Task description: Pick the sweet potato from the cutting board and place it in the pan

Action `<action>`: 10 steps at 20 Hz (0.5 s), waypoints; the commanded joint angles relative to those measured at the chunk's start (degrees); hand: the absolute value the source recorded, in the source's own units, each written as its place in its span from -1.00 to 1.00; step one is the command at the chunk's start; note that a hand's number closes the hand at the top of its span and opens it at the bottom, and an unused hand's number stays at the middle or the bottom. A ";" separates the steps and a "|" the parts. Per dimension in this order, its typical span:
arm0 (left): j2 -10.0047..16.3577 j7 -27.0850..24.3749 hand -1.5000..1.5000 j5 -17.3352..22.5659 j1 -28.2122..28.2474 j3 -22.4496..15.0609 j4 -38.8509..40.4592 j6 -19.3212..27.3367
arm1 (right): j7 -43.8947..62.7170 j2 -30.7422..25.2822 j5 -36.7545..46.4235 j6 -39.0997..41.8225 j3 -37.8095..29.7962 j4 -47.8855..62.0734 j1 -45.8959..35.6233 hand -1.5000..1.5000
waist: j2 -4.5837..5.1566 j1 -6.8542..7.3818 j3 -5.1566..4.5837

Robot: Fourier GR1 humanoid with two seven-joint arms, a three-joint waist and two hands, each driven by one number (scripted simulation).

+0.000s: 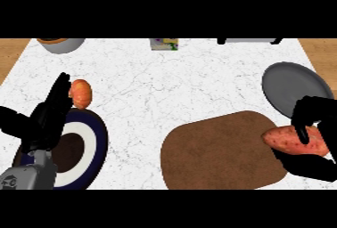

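A reddish sweet potato [294, 141] lies at the right edge of the brown cutting board [220, 153]. My right hand [314, 116] curls round it from the right, a finger across its top and the thumb below it. The grey pan [293, 87] sits just behind that hand at the counter's right side. My left hand [45, 121] rests open at the left, fingers up, over a plate.
A dark-rimmed white plate [91, 147] lies under the left hand. An orange vegetable [81, 93] sits beside that hand's fingertips. A grey bowl [60, 44], a small box [164, 44] and a dark appliance [250, 41] line the far edge.
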 commanded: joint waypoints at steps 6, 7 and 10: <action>-1.12 2.56 0.00 -0.97 -1.73 -0.92 -3.20 1.06 | -10.85 -1.42 -5.77 -5.28 -15.02 23.14 -9.39 1.00 | 0.20 0.69 0.06; -3.87 -1.42 0.00 -3.67 1.45 -3.27 -0.40 1.97 | -11.38 0.52 -3.51 -7.94 -13.60 22.45 -7.47 1.00 | 0.17 0.42 0.04; -2.51 -1.01 0.00 -2.54 -0.83 -1.99 0.58 0.77 | -18.59 -3.19 -7.94 -9.53 -20.06 37.25 -15.07 1.00 | 0.48 1.08 0.06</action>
